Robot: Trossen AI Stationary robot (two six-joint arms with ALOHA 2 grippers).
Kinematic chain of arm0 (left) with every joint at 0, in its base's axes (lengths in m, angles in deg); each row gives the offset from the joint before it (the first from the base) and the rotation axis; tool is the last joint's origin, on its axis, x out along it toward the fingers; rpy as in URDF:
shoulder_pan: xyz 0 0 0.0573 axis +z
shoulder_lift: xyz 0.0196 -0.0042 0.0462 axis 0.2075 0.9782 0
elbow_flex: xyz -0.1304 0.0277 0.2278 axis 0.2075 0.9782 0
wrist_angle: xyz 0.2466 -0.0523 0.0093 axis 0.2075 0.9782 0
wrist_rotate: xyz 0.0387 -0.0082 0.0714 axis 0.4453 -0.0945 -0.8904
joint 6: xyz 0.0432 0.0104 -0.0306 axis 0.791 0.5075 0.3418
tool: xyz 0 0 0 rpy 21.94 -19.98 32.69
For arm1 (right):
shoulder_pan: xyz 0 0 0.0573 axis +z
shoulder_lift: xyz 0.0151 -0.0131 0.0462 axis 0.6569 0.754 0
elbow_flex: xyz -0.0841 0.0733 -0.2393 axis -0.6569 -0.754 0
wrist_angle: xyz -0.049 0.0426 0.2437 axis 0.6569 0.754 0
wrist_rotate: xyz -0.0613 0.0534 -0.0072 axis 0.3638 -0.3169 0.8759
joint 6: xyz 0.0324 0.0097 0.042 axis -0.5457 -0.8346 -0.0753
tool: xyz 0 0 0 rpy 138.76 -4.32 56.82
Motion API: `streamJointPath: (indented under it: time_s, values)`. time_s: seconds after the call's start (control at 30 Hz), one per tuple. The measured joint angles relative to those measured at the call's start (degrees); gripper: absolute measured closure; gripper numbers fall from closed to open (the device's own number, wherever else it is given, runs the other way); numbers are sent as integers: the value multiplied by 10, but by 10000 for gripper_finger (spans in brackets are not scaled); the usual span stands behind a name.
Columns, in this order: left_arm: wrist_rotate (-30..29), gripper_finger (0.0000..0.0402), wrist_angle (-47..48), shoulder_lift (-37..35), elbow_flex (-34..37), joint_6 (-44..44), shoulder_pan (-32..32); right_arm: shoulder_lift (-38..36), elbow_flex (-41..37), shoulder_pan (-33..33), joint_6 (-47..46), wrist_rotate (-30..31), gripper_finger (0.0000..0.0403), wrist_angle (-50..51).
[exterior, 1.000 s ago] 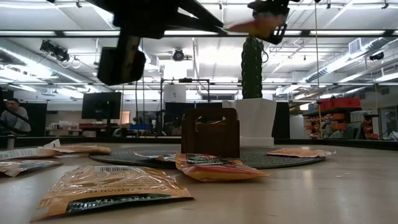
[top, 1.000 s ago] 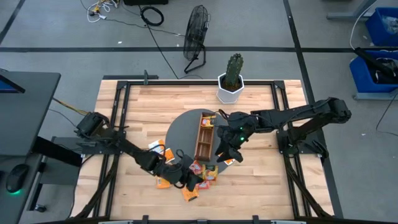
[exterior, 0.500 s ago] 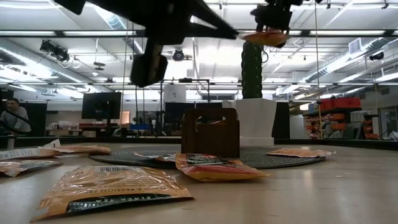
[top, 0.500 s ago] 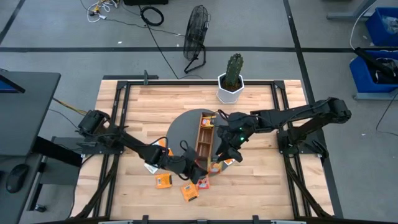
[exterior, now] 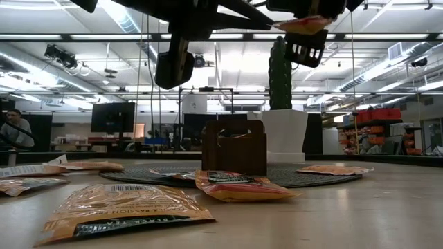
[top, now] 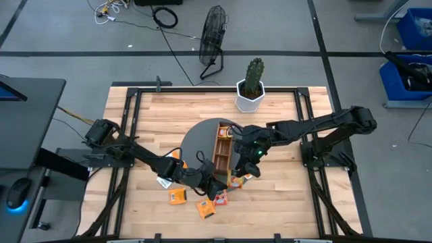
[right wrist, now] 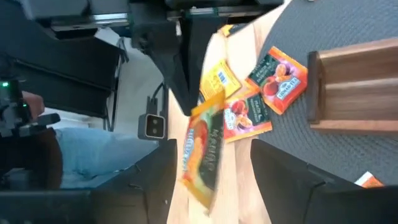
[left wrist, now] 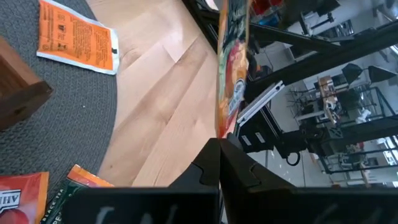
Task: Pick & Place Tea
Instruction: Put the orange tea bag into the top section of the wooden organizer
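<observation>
Only my left gripper carries a tea sachet above the table. My left gripper [top: 214, 187] [left wrist: 219, 149] hovers just off the near end of the wooden compartment tray [top: 221, 150] and is shut on an orange sachet [left wrist: 230, 74]. My right gripper [top: 243, 165] [right wrist: 214, 162] hangs right of the tray with its fingers open around that same sachet. The tray stands on a round grey mat [top: 196, 142]. Loose sachets [top: 177, 196] [top: 206, 208] [top: 237, 181] lie flat on the mat's near edge and on the wood. My left gripper pinches its sachet between the two fingers by one end [left wrist: 225, 127]. The sachet is lifted clear and sticks straight out past the fingertips, edge-on to the wrist camera. My right gripper holds no sachet yet; its fingers [right wrist: 171, 174] stand a little apart. The sachet is lifted clear and, in the low view, lies about level.
A white pot with a cactus [top: 251, 91] stands at the far edge behind the mat. More sachets lie left of the tray [top: 172, 156] and close to the low camera [exterior: 124, 207] [exterior: 235, 187]. A person sits beyond the table [exterior: 14, 128].
My left gripper, shut and raised above the table, has moved toward the table's right, from above the loose sachets to the tray's near end. My right gripper has come down a little, still holding no sachet.
</observation>
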Motion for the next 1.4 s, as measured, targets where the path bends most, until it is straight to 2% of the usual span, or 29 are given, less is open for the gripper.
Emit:
streamJointPath:
  time_s: [0.2,0.3,0.43,0.47,0.73,0.87,1.03,1.27,1.4]
  values:
    - [0,401,-1,0,0,0,0,1,0,0,5,-15,251,2]
    - [-1,401,-1,0,0,0,0,3,0,0,7,-19,300,3]
    - [-7,401,-3,0,0,0,1,7,0,0,25,-36,384,0]
    - [-7,401,-3,0,0,1,1,7,0,0,31,-37,392,-2]
    - [-10,351,-9,0,0,34,11,-23,0,-8,25,-22,400,9]
    - [16,327,-9,0,0,35,21,-65,0,-14,13,6,401,26]
    - [19,304,-30,0,0,85,45,-129,0,-15,-8,91,402,72]
    - [19,280,-41,0,0,188,116,-213,0,-2,-49,304,402,134]
    - [8,285,-46,-10,0,248,154,-246,0,2,-89,383,403,161]
